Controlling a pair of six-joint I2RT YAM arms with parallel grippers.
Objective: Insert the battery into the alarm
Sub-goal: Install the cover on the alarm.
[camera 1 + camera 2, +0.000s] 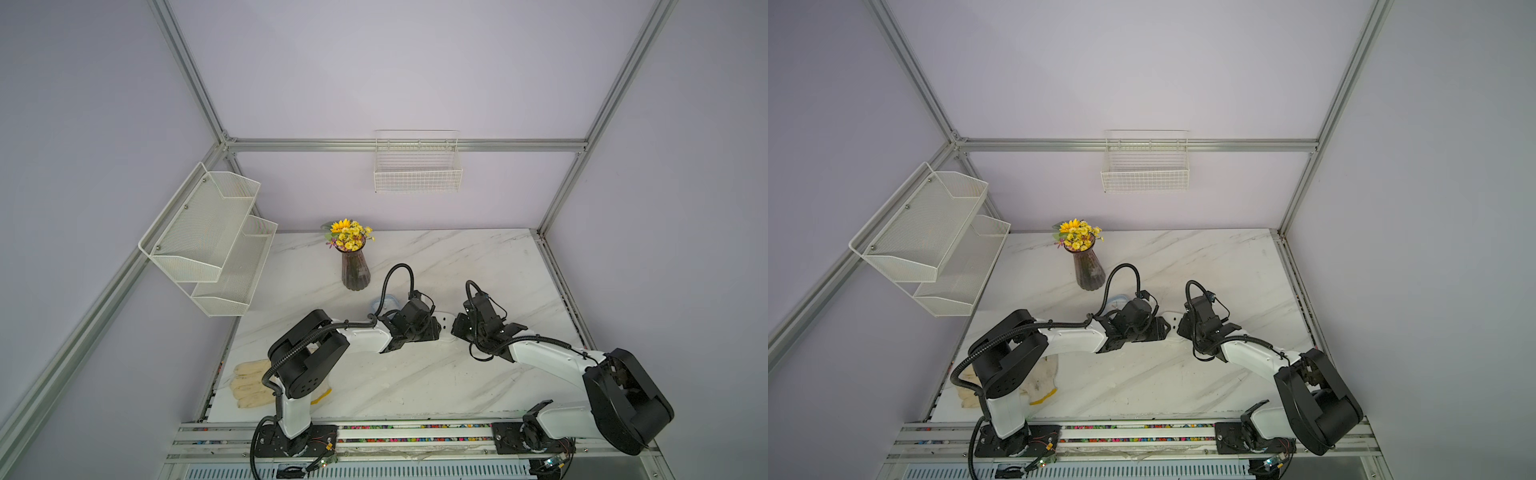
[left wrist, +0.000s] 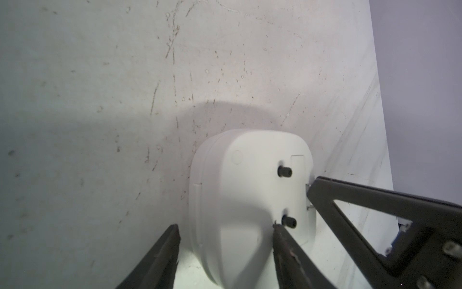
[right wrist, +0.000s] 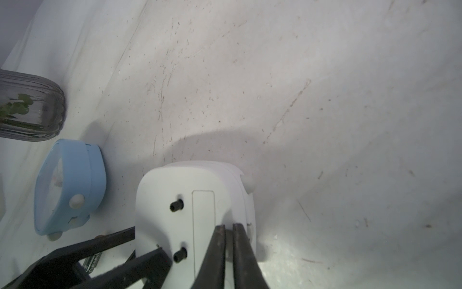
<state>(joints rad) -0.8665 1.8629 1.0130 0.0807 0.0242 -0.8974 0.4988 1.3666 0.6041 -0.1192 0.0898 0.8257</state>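
The white alarm [image 2: 240,190] lies face down on the marble table between the two arms, its back with two black knobs [image 3: 176,205] facing up; in both top views only a sliver shows [image 1: 446,328] [image 1: 1173,326]. My left gripper [image 2: 226,236] is open: one finger stands on the table beside the alarm's side, the other rests on its back by a knob. My right gripper [image 3: 228,226] is shut, its tips on the alarm's back beside the closed battery cover [image 3: 203,220]. A small silver lettered cylinder [image 3: 92,261], apparently the battery, lies beside the alarm, partly hidden by the left gripper.
A blue clock [image 3: 70,185] stands beside the alarm, with a dark glass vase of yellow flowers [image 1: 355,270] just behind it. A pale glove [image 1: 249,384] lies by the left arm's base. Mesh shelves [image 1: 208,237] and a wire basket [image 1: 417,166] hang on the walls.
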